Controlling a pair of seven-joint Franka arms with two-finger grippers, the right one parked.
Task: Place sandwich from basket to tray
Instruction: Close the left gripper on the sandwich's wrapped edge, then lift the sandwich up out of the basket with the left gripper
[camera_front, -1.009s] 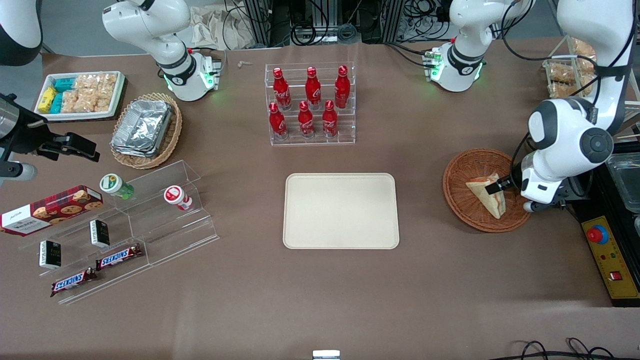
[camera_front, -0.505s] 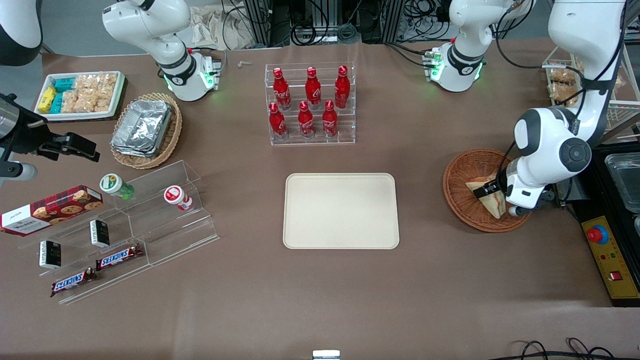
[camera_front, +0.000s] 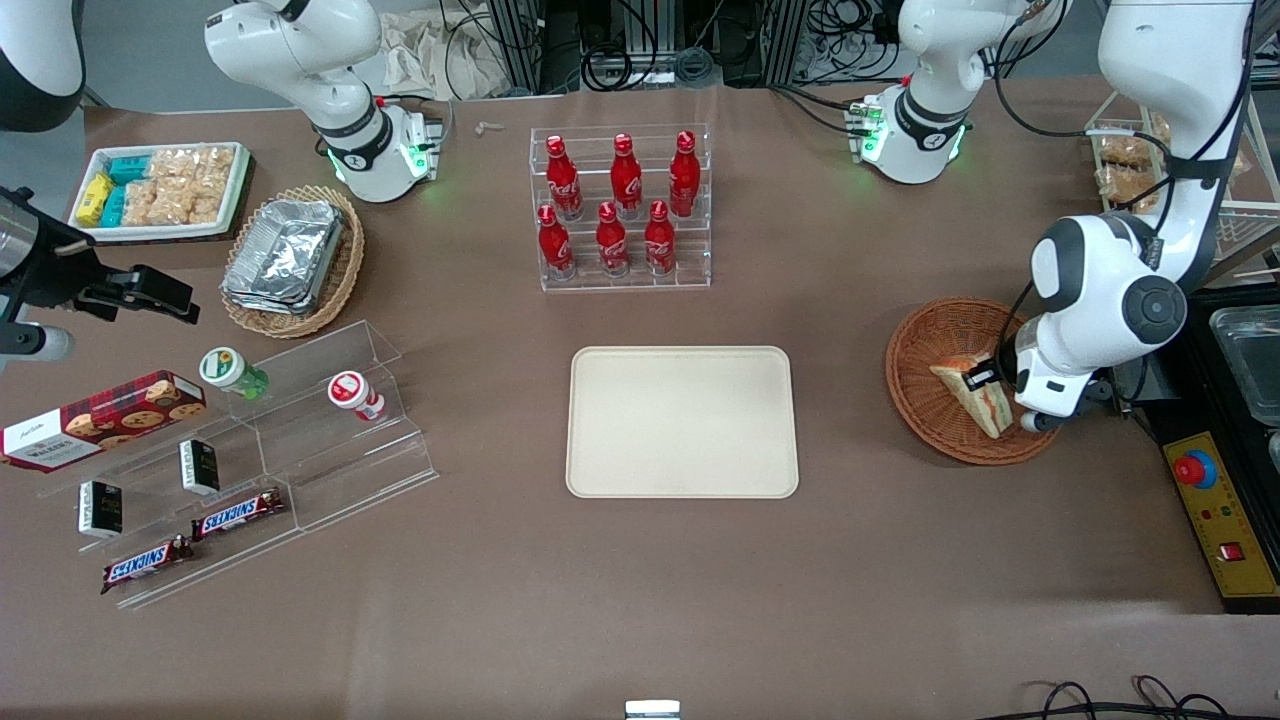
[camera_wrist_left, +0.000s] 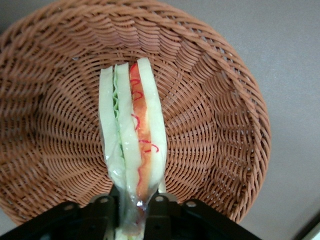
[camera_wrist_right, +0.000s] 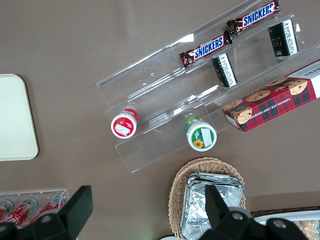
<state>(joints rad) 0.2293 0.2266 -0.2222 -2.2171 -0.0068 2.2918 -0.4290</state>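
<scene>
Brown matte counter fills nearly the whole frame, lit evenly from above, with soft shadows only.

Along the top edge: dark aluminium framing and bundled black cables. Crumpled white cloth lies upper left of centre.

Grey floor shows in the upper left corner.

Right edge, lower half: a black and yellow control box with a red stop button.

More black cable loops in at the lower right corner.

Pincer clamped, wrist low.
</scene>
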